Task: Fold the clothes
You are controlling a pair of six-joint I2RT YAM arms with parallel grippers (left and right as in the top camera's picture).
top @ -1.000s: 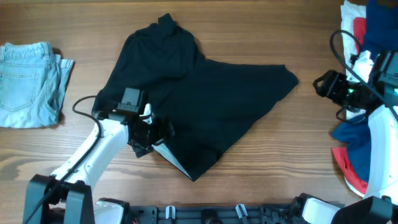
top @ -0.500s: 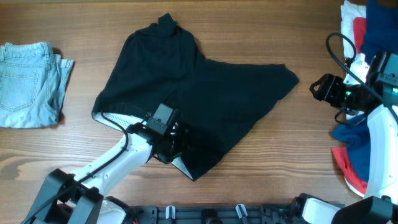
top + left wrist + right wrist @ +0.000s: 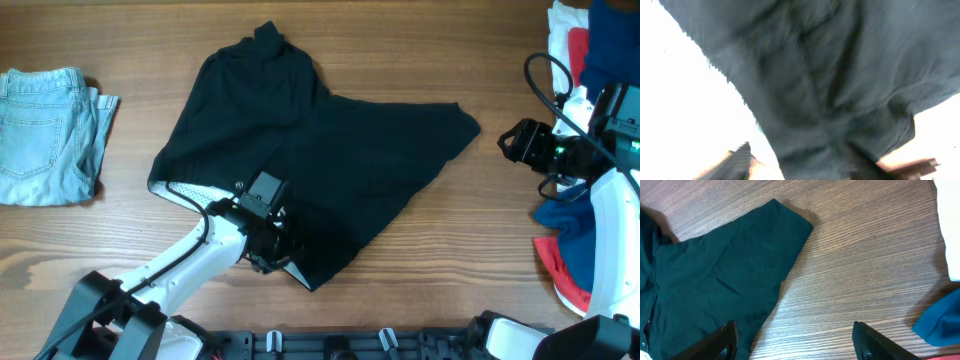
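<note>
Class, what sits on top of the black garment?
The left hand, by the front edge of the black garment. The fabric beneath that hand is hidden.

Your left arm (image 3: pixel 190 262) lies low and stretches out from its base, leaning toward your right. Its wrist bends down, so your left gripper (image 3: pixel 277 250) points at the table. Its fingers (image 3: pixel 740 160) only peek in at the bottom of the wrist view, all blurry, so you cannot tell how tight they are. Your right arm (image 3: pixel 612 230) stands up tall. Your right gripper (image 3: pixel 512 140) points toward your left, and its two fingers (image 3: pixel 722 342) stand wide apart with nothing between them.
</note>
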